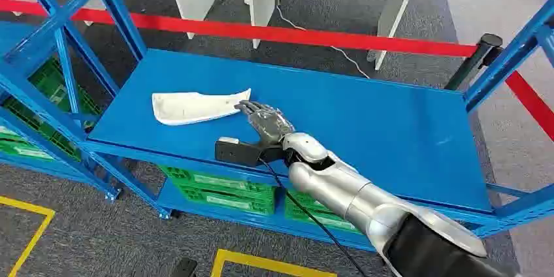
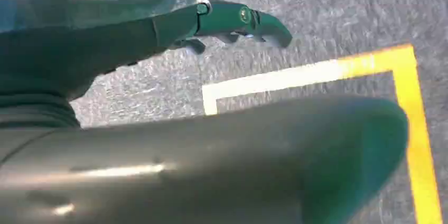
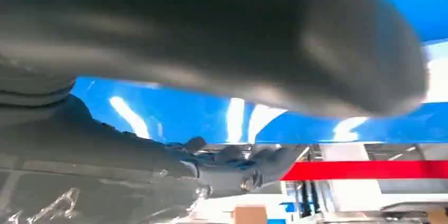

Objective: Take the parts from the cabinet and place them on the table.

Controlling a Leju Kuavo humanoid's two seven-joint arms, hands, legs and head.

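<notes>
White part lies flat on the blue shelf, toward the shelf's left half and nearer its front edge than its back. Right hand sits just right of the part, fingertips at the part's right end; can't tell whether they're touching it. Part is a thin curved shell, off-white, wide and rounded at its left end, tapering to an upturned point on the right, hollow side up. Right hand holds nothing, fingers stretched out and slightly apart, palm down, low over the shelf. Silver right forearm comes in from the lower right across the shelf's front edge, black camera box at the wrist, black cable trailing off it. Right wrist view: dark fingers extended along the shelf, red barrier tape beyond it. Left hand hangs over grey carpet with yellow floor tape, fingers extended, nothing in it. Green crates below the shelf.
</notes>
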